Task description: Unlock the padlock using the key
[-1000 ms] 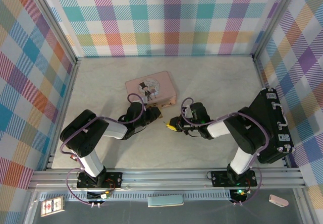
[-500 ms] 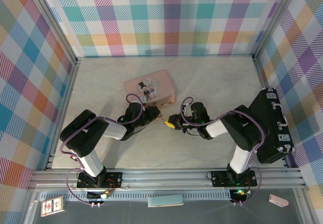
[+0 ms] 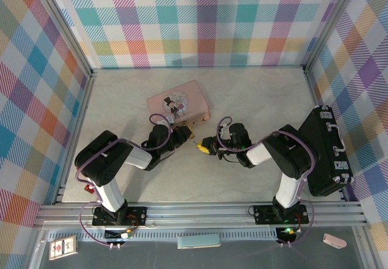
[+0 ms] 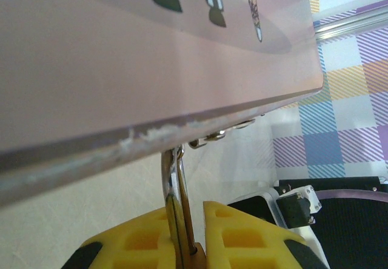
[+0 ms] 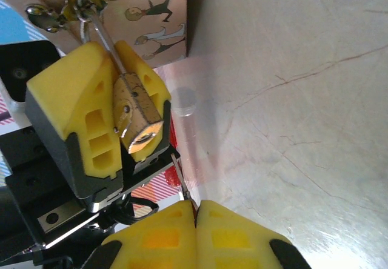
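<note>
Padlock (image 5: 138, 114): one, a small brass block with a round silver keyway face and a thin, polished U-shaped steel shackle (image 4: 174, 184). The left claw (image 5: 118, 69) is pinching its body between ribbed yellow pads (image 5: 79, 93), with the shackle pointing toward the tin (image 3: 179, 104). The shackle top sits at the tin's near lower edge. A few small metal ring links (image 5: 51, 11) appear to hang at the shackle top, though that part is too blurred to be sure.

Key (image 5: 180, 181): one, a thin grey metal sliver. The right claw (image 5: 196, 211) has its two yellow pads pressed together on the key, and the blade tip stands just beside the keyway face, apart from it.

Tin: one, pink, flat and rectangular with rounded corners and a printed cartoon figure. Its scuffed near edge crowds the padlock.

Both claws meet at mid-bench (image 3: 254, 99), a pale marbled surface. One black hard case (image 3: 327, 151) lies at the right wall, well apart.
</note>
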You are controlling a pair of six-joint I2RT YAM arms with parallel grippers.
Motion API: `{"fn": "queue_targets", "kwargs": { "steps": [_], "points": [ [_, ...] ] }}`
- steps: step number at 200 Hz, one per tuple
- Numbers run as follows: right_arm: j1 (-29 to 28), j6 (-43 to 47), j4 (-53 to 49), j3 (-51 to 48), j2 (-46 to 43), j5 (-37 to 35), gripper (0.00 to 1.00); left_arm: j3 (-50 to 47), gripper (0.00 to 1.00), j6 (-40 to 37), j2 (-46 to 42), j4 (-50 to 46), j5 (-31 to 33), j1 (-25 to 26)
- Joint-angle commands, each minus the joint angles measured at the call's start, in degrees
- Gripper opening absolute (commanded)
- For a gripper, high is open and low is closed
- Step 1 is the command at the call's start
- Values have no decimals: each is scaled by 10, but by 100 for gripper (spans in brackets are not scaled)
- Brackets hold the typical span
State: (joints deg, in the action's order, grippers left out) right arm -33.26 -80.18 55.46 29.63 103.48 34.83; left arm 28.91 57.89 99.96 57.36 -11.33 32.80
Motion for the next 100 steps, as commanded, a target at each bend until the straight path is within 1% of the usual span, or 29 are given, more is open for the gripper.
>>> {"fn": "queue_targets", "kwargs": {
  "steps": [1,100],
  "points": [
    [5,-5,34,11,4,8,0,-13,6,63,12,4,-6,-14],
    [5,-17,55,24,20,4,0,-9,6,64,9,1,-10,-14]
  ]
}}
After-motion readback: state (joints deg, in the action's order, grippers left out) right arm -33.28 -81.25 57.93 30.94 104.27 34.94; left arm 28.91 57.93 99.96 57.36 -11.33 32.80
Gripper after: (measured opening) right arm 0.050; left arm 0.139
